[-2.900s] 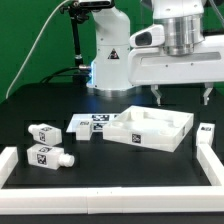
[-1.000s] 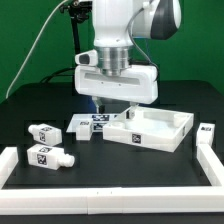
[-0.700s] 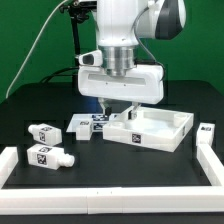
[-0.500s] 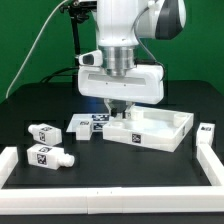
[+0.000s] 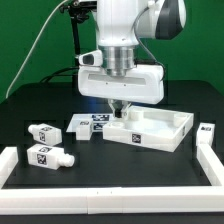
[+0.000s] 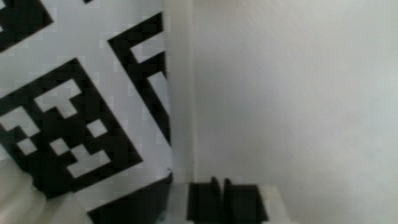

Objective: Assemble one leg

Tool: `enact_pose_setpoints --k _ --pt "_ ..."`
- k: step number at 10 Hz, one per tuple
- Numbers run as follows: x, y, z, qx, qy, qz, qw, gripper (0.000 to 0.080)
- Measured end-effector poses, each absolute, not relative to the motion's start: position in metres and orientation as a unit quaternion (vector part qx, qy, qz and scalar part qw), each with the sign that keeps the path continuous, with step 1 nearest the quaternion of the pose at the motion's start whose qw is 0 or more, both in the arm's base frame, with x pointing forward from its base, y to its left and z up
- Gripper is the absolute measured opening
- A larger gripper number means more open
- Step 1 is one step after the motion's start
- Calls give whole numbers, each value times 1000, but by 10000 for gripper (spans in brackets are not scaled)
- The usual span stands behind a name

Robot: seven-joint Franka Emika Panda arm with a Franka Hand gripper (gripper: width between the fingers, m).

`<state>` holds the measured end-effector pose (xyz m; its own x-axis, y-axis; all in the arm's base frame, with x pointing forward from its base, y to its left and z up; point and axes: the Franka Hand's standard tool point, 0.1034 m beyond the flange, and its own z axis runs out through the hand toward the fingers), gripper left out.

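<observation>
My gripper [image 5: 118,112] hangs low at the far left corner of the large white tray-like panel [image 5: 170,142], right beside the tagged white sheet [image 5: 90,124] lying at that corner. Its jaws look closed together with nothing seen between them. In the wrist view the dark fingertips of my gripper [image 6: 228,198] sit pressed side by side, very close over a white surface with a black-and-white tag [image 6: 71,130]; which part that is I cannot tell. Two legs [image 5: 43,132] [image 5: 47,156] lie at the exterior view's left, and one leg [image 5: 205,131] stands at its right.
A low white barrier runs along the table's front, with raised ends at the exterior view's left [image 5: 10,160] and right [image 5: 210,165]. The robot base [image 5: 105,60] stands behind the parts on the black table.
The arm swung in from the exterior view's right, turned its hand, and came down over the panel's far left corner. In the last half second it stayed in place and closed its fingers.
</observation>
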<state>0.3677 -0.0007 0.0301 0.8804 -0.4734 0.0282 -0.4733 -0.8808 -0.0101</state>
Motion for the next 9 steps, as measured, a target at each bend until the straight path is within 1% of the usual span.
enact_pose_setpoints --k 3,4,5,6,7,8,9 --pt "371 -5 31 -971 237 -14 3 2" --pt "371 -18 26 -973 232 -15 -3 88" --pt "367 -29 18 -973 232 -13 -9 229" --pt "365 -31 12 -972 233 -12 -14 366" --pt "363 -31 9 -973 232 -10 -16 366" --pt "363 -31 8 -972 232 -9 -16 547" --pt "363 -26 8 -973 229 -9 -15 617"
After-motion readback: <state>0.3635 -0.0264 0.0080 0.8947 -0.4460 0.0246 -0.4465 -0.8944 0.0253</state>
